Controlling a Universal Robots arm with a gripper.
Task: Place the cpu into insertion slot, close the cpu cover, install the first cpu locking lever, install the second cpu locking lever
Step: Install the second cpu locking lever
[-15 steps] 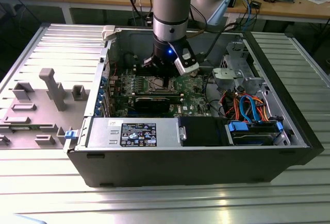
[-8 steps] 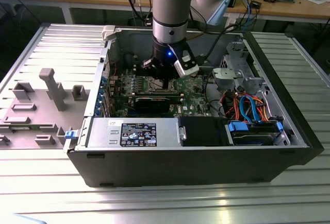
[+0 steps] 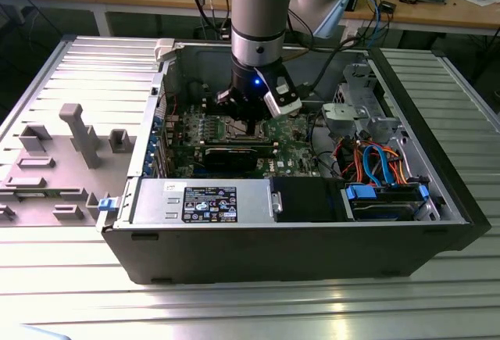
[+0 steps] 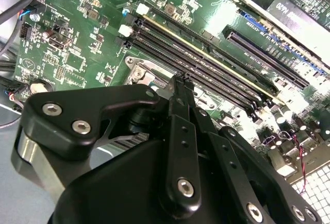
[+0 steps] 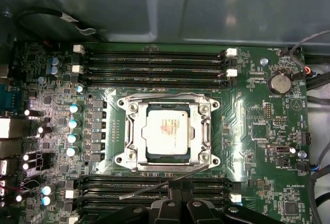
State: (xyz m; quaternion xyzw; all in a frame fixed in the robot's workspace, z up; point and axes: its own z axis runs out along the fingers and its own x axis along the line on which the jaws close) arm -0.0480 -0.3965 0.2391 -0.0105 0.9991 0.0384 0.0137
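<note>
The exterior view gives the whole setup: open computer case (image 3: 297, 199) on a ribbed metal worktop (image 3: 78, 74), arm reaching down into it, gripper (image 3: 248, 113) low over the green motherboard (image 3: 293, 133) near the socket area; the chip itself cannot be made out there. The first wrist view looks straight down on the board and shows what the exterior view does not: the cpu (image 5: 166, 132) lies flat in the insertion slot (image 5: 167, 158), dull silver top up, edges square to the socket rim and parallel to the memory slots (image 5: 154, 62) that run on both sides of it. The cpu cover (image 5: 135, 131) lies closed around the chip, its window framing the metal top. One thin wire lever (image 5: 162, 96) lies along the socket edge away from the fingers; a second lever (image 5: 165, 182) runs slanted off the near socket edge, its free end angled out over the near memory slots, so it does not look latched. The gripper's black fingers (image 5: 176, 199) sit just beside that near edge, close to the slanted lever. In the second wrist view the fingers (image 4: 180, 92) appear drawn together to a narrow tip, nothing between them, tip just above the socket frame (image 4: 142, 74); contact with the lever cannot be judged.
</note>
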